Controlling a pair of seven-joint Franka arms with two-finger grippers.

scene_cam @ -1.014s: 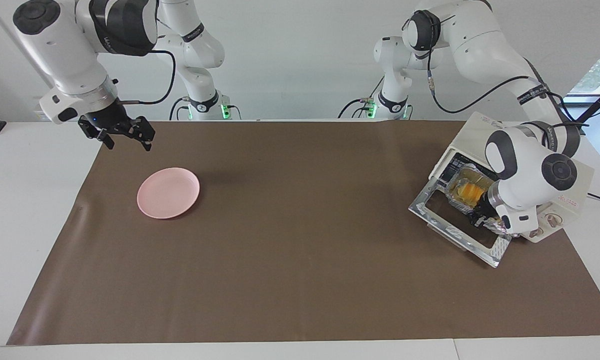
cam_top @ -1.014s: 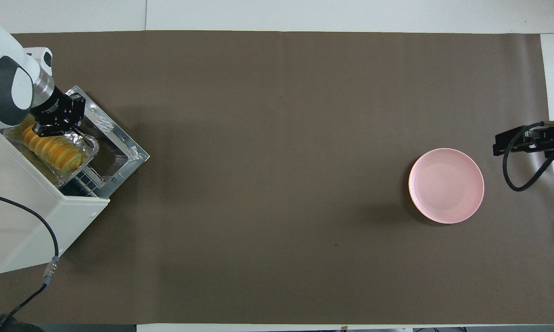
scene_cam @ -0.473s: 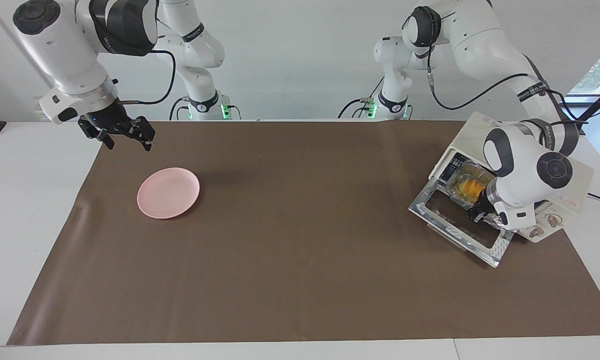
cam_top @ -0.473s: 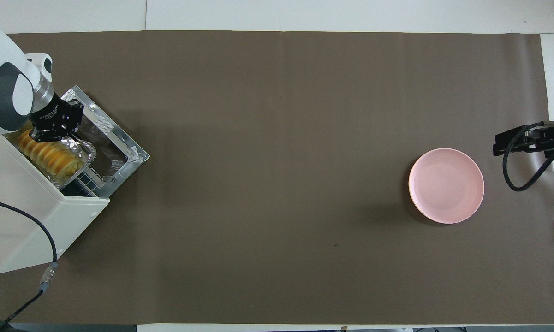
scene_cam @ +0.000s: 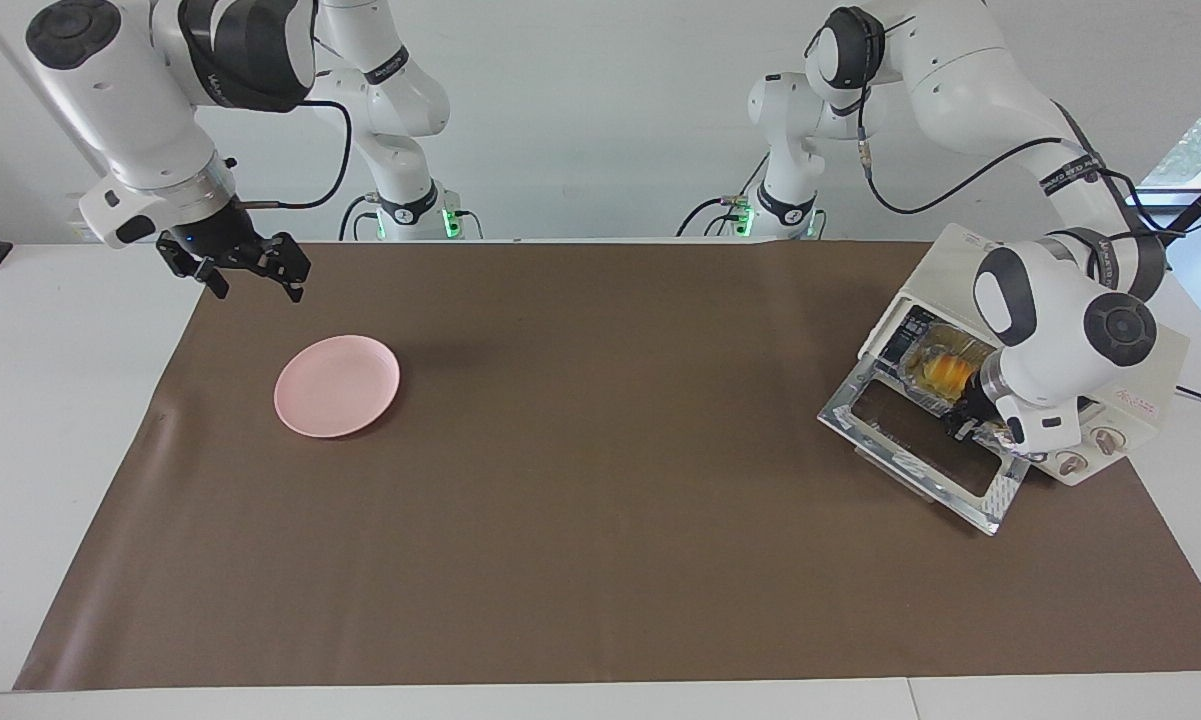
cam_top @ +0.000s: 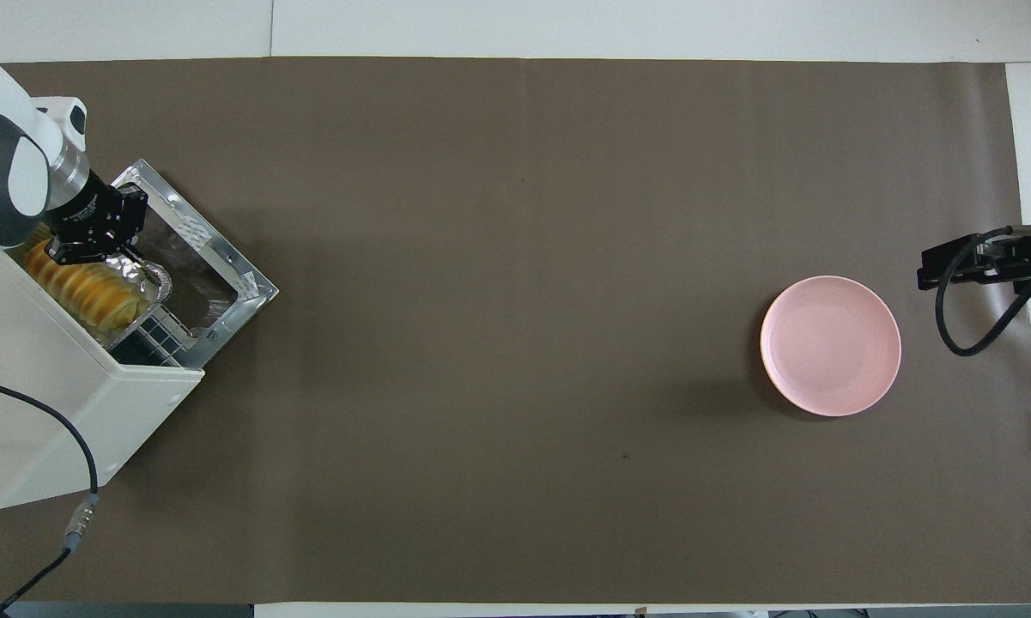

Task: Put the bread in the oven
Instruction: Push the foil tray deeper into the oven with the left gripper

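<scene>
**A:** Where is the bread (cam_top: 77, 287) now?

**B:** It lies in the foil tray (cam_top: 142, 283), and the tray sits in the mouth of the oven (cam_top: 60, 403), at the left arm's end of the worktop (cam_top: 515, 257). Most of the loaf is still out from under the oven's top; one end of the tray sticks out over the open door (scene_cam: 920, 450).

**A:** And your pincers?

**B:** My left pincer (cam_top: 94, 245) is at the tray's rim, just above the open door. Its fingertips are together, clamped on the foil rim as far as I can see. My right pincer (scene_cam: 245, 270) waits with fingers apart over the worktop's edge, near the pink plate (scene_cam: 337, 385).

**A:** What could go wrong from here?

**B:** I think the foil is soft. If I push more, the rim can crumple and not slide the tray, or the tray can catch on the wire rack and tilt, so the bread rolls out. Also, if I pull back before I let go, I will drag the tray out again. And the door cannot close while the tray sticks out.
</scene>
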